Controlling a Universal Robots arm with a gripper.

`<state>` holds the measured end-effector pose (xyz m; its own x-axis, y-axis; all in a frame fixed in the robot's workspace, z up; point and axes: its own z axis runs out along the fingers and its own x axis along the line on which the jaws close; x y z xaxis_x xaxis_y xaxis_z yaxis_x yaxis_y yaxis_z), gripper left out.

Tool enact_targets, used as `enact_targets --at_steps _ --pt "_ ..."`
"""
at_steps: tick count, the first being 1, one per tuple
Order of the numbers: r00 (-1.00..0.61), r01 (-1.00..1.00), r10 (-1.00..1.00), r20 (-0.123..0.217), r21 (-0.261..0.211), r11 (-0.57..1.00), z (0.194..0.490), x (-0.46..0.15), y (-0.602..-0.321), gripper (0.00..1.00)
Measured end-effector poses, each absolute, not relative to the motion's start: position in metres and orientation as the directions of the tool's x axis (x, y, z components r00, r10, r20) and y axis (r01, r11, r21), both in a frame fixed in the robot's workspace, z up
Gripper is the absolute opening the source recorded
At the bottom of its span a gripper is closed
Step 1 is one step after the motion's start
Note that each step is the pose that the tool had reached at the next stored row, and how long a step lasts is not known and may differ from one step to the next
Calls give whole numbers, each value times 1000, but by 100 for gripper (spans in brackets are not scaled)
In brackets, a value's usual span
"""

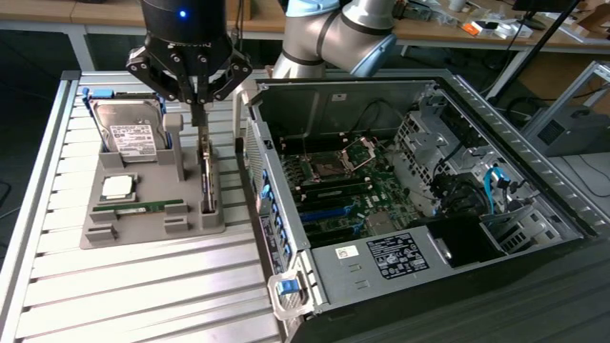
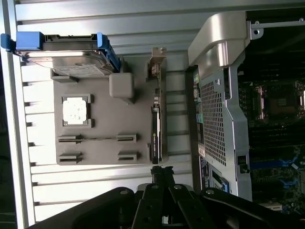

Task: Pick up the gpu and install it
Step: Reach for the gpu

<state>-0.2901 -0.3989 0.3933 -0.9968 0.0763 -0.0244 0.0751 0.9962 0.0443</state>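
Gripper is seen pinched closed, empty, hung just above the gpu. The card's stood on edge in the gray holder, at the exterior view's left of the open pc case.

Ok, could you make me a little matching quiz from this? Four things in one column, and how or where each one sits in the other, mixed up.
Things:
1. gpu
2. hard drive
3. processor chip
4. gripper

States:
A. silver square lying flat in the grey holder
B. white label, blue rails on its sides
C. shut, over the holder
D. standing on edge, on the holder's side nearest the computer case

Pairs: 1-D, 2-B, 3-A, 4-C.
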Motion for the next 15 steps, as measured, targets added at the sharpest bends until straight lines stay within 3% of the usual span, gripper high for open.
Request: enact_targets --at_steps 15 --pt "-997 75 76 -24 44 996 393 -297 -399 11"
